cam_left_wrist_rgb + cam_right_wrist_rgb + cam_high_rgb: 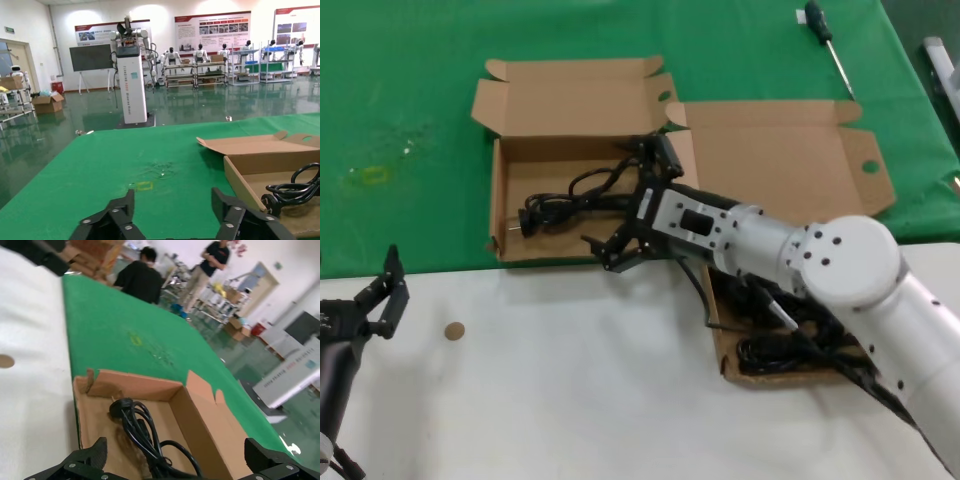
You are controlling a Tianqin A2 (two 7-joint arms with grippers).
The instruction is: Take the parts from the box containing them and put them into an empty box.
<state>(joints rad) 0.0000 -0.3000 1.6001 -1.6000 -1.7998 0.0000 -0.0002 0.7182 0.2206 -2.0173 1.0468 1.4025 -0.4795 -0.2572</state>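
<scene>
We have one coiled black power cord (pixel 565 200) lying in the smaller square cardboard box (pixel 510 150), our right hand (pixel 638 205) spread open and empty above it, while more cords (pixel 790 350) wait in the wider shallow box (pixel 790 160).

No legible text on the cardboard boxes, cords or worktop in any view. Left wrist view: white pillar stand (pixel 132 85) carries vertical lettering down its face, too small to read. Wall posters (pixel 212 30) behind it have red headers and text blocks, unreadable. Small green sign (pixel 10 30) above the doorway, characters not resolvable. Right wrist view: white slanted panel (pixel 295 382) shows a small blue mark and some lettering, not readable. Head view: nothing printed anywhere that can be read.
</scene>
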